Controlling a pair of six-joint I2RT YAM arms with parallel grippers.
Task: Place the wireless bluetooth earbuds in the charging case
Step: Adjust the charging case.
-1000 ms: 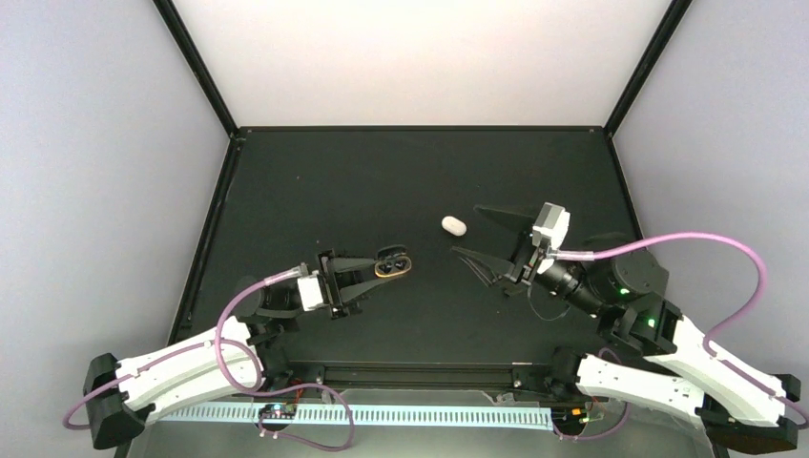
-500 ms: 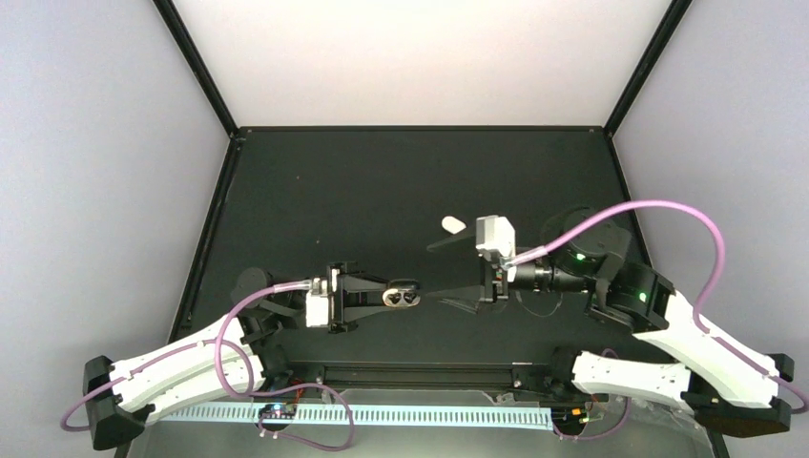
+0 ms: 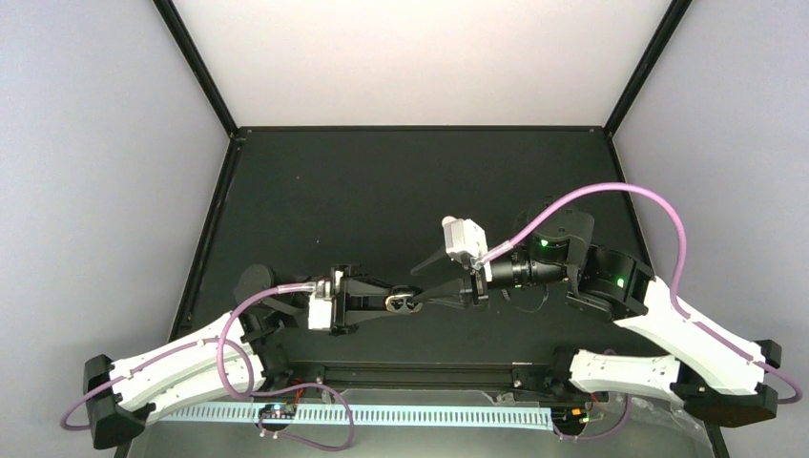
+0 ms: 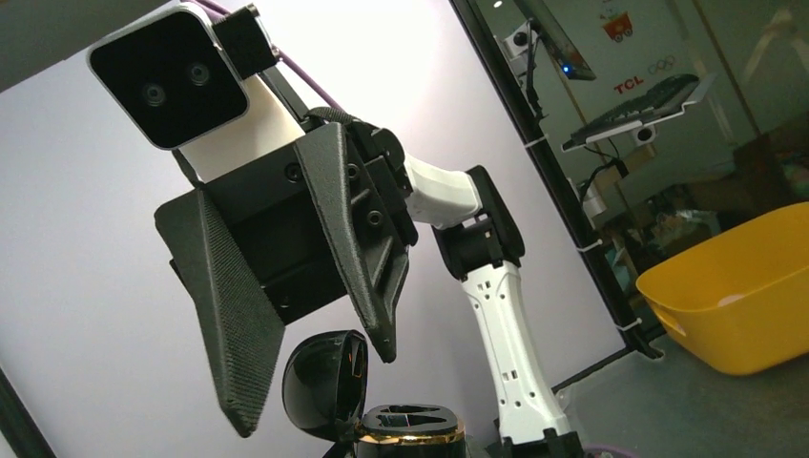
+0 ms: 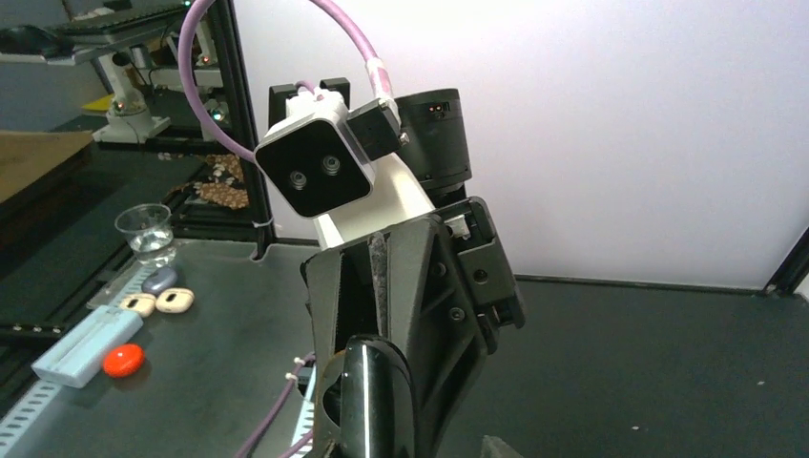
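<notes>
Right jaws nearer case [image 3: 404, 302] over black tabletop [image 3: 382, 181]

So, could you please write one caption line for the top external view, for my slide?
Left gripper holds the open charging case while the open right gripper reaches toward it.

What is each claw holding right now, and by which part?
The left claw pinches the open black case by the end of its base. The right claw holds nothing yet; its open jaws flank the raised lid.

Black table [image 3: 382, 191], pale walls [image 3: 95, 191]
</notes>
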